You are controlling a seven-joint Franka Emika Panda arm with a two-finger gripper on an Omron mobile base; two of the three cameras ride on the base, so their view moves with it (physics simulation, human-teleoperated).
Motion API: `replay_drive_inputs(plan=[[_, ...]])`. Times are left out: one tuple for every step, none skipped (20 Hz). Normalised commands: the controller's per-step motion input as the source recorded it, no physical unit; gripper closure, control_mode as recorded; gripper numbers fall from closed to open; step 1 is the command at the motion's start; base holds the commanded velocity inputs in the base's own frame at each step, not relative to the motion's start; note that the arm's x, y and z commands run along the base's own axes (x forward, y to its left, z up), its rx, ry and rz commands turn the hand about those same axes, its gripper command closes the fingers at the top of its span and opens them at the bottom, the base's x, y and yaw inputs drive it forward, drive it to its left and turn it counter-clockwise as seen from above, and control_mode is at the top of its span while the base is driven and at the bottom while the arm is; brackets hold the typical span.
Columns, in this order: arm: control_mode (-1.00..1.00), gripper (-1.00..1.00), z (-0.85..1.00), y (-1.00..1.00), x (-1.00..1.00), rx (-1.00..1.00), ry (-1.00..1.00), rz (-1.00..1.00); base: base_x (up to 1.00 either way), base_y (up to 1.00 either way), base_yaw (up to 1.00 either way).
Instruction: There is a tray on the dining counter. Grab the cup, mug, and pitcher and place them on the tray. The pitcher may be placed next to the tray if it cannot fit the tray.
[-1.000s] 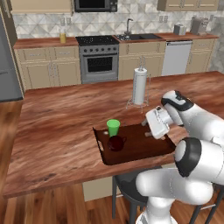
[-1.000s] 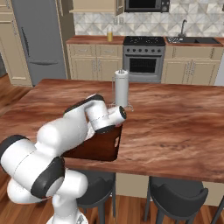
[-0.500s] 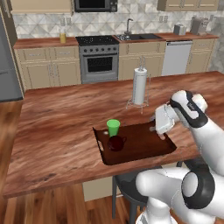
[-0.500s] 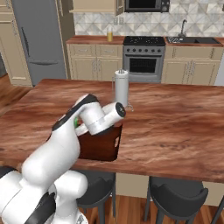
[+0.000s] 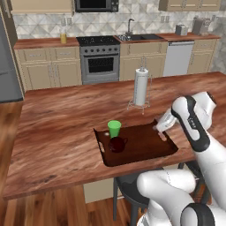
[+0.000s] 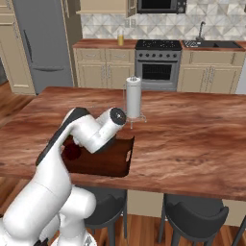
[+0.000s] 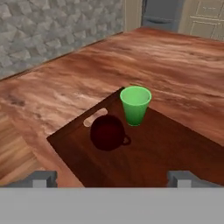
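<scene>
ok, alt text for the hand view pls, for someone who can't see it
A green cup and a dark maroon mug stand close together at one end of a dark brown tray on a reddish wood-grain dining counter, seen from above at an angle. The open gripper shows as two finger tips at the bottom, holding nothing.
</scene>
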Motion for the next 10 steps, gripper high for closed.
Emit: replay_drive_inputs(plan=[[-1.0, -1.0, 0.33, -0.07, -0.16, -0.09, 0.18, -0.3, 0.0, 0.0, 0.0], [-1.0, -1.0, 0.29, -0.07, -0.1, -0.1, 0.17, -0.31, 0.0, 0.0, 0.0], [-1.0, -1.0, 0.26, -0.09, -0.13, -0.09, 0.16, -0.31, 0.0, 0.0, 0.0], [-1.0, -1.0, 0.27, -0.11, -0.14, -0.09, 0.17, -0.31, 0.0, 0.0, 0.0], [-1.0, -1.0, 0.32, -0.11, -0.1, -0.08, 0.18, -0.32, 0.0, 0.0, 0.0], [-1.0, -1.0, 0.31, -0.11, -0.11, -0.08, 0.19, -0.32, 0.0, 0.0, 0.0], [-1.0, -1.0, 0.31, -0.11, -0.1, -0.08, 0.19, -0.33, 0.0, 0.0, 0.0], [-1.0, -1.0, 0.29, -0.13, -0.1, -0.08, 0.19, -0.33, 0.0, 0.0, 0.0], [-1.0, -1.0, 0.27, -0.15, -0.13, -0.07, 0.19, -0.34, 0.0, 0.0, 0.0], [-1.0, -1.0, 0.29, -0.16, -0.13, -0.07, 0.19, -0.35, 0.0, 0.0, 0.0]])
